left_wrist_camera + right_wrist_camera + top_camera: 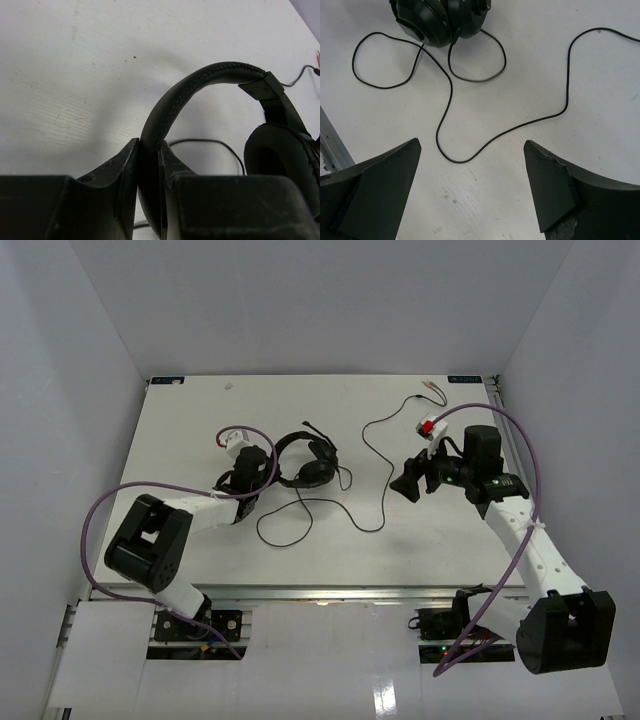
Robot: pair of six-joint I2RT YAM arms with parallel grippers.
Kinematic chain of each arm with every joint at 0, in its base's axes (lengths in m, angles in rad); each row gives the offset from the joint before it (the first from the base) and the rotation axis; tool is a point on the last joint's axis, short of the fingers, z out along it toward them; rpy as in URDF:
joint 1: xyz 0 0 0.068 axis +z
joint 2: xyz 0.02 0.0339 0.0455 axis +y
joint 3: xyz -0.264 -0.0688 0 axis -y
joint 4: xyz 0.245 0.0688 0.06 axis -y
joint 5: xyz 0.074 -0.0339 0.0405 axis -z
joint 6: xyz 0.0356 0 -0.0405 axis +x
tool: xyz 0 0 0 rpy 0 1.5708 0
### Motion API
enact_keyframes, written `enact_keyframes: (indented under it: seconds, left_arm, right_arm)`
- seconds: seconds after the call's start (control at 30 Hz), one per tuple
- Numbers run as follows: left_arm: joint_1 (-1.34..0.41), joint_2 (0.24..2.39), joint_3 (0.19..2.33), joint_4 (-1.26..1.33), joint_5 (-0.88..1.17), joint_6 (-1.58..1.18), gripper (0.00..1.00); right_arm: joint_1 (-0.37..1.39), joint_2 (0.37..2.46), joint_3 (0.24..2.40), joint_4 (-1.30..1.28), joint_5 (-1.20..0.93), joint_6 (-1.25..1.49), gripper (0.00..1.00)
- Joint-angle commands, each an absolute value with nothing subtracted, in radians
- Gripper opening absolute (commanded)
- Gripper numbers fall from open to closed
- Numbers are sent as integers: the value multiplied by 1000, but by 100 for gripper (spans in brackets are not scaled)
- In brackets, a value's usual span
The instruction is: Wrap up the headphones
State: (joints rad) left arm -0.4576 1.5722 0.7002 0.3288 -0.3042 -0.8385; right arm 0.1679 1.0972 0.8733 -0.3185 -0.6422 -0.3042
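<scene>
The headphones [312, 465] sit at centre frame of the top view, just above the table [190, 420]. The left gripper [149, 150] is clamped narrow on the headband [200, 82]. The right gripper [471, 144] stands wide and holds nothing, above the loose cable [566, 80], right of centre.

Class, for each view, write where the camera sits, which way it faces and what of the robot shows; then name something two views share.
Top external: above and behind the arms, looking down at the table; both arms, left hand and right hand show.
Left wrist: on the left wrist, facing along its fingers, shut on the headband.
Right wrist: on the right wrist, facing down between open fingers at the cable.
Shared: top and right wrist both show headphones and cable.
</scene>
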Motion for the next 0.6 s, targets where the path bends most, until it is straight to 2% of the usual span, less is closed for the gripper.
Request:
enact_keyframes:
  seconds: [0.0,0.2,0.3,0.37,0.43,0.47,0.5,0.57]
  left_arm:
    - [-449,1653,692,421,-302,-930,0]
    - [-449,1723,692,460,-311,-914,0]
    - [-449,1729,690,459,-319,-890,1]
    - [-449,1727,686,447,-316,-877,12]
    - [-449,1722,682,434,-316,-859,39]
    - [-449,1716,677,422,-315,-851,48]
    - [-449,1710,676,415,-314,-850,50]
    - [-449,1694,676,388,-316,-806,60]
  right_arm:
    - [99,1048,813,-247,-806,-285,90]
    - [76,979,707,-236,-1002,-381,90]
    - [68,959,683,-225,-1011,-393,90]
    - [58,962,676,-225,-1021,-394,90]
    - [46,967,667,-225,-1035,-396,90]
    - [38,970,662,-225,-1042,-398,90]
    - [37,971,661,-227,-1043,-401,90]
    - [26,970,655,-227,-1047,-403,90]
